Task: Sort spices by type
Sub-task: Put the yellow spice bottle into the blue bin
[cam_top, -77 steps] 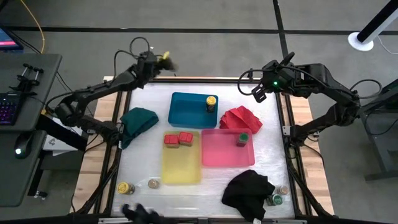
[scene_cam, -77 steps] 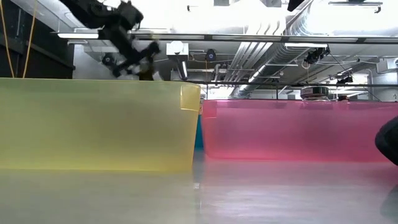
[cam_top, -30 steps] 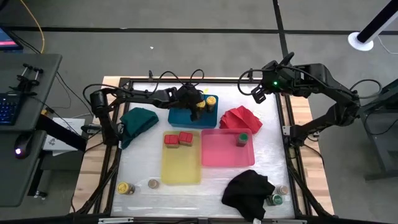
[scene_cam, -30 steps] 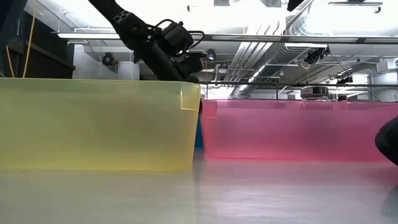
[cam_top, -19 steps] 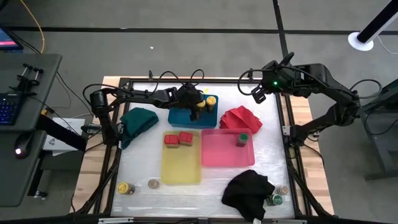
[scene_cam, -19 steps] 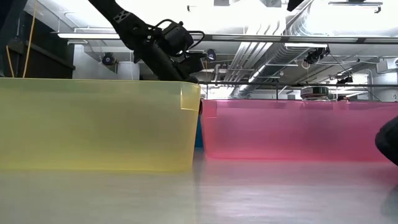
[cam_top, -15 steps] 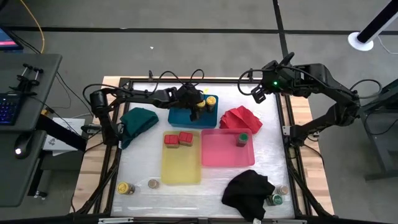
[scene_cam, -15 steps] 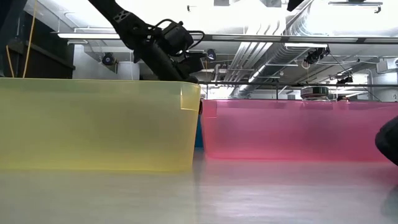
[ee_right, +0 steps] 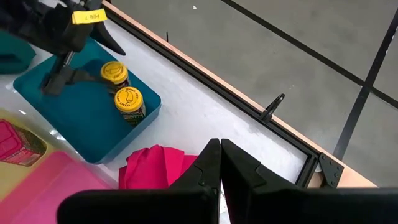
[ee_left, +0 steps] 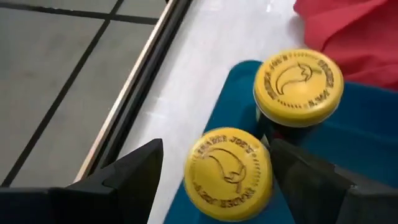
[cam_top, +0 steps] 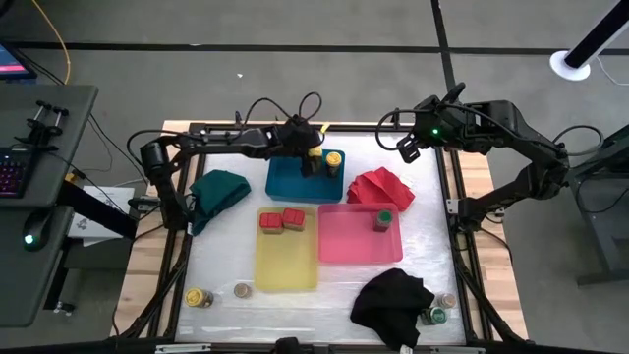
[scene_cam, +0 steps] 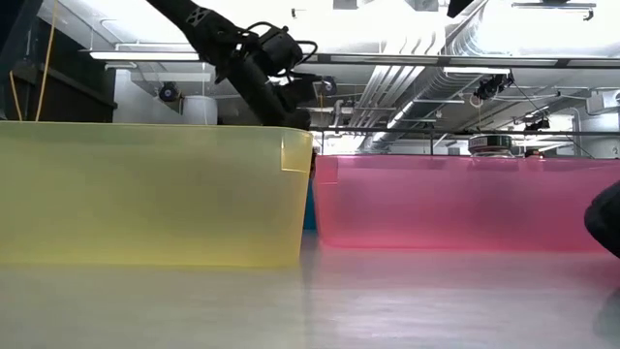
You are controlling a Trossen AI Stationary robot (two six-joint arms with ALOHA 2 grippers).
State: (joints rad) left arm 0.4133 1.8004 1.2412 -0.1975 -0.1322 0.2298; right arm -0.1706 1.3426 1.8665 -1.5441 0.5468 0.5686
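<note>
- The white surface (cam_top: 339, 290) sits in a dark frame on a grey floor, and pipes and lights run along the ceiling behind it in the low view.
- My left tool (cam_top: 309, 163) hangs over the blue tray (cam_top: 287, 179) near the far edge, its fingers (ee_left: 121, 180) spread wide on either side of a yellow-lidded jar (ee_left: 228, 172) without touching it.
- That jar stands in the tray's far right corner, just beside a second yellow-lidded jar (ee_left: 298, 87); my right wrist view shows the same pair close together (ee_right: 129, 102).
- My right tool (cam_top: 405, 146) waits above the far right corner of the surface, fingers pressed together with nothing between them.
- Two red-lidded jars (cam_top: 282, 220) sit side by side at the far end of the yellow tray (cam_top: 286, 265).
- One green-lidded jar (cam_top: 382, 219) stands in the far right corner of the pink tray (cam_top: 344, 241).
- A red cloth (cam_top: 381, 187) lies to the right of the blue tray, a teal cloth (cam_top: 218, 190) to its left.
- A black cloth (cam_top: 393, 303) lies near the front right corner, with a green-lidded jar (cam_top: 436, 316) and another small jar (cam_top: 447, 300) beside it.
- Near the front left corner stand a yellow-lidded jar (cam_top: 196, 297) and a silvery-lidded jar (cam_top: 242, 290).
</note>
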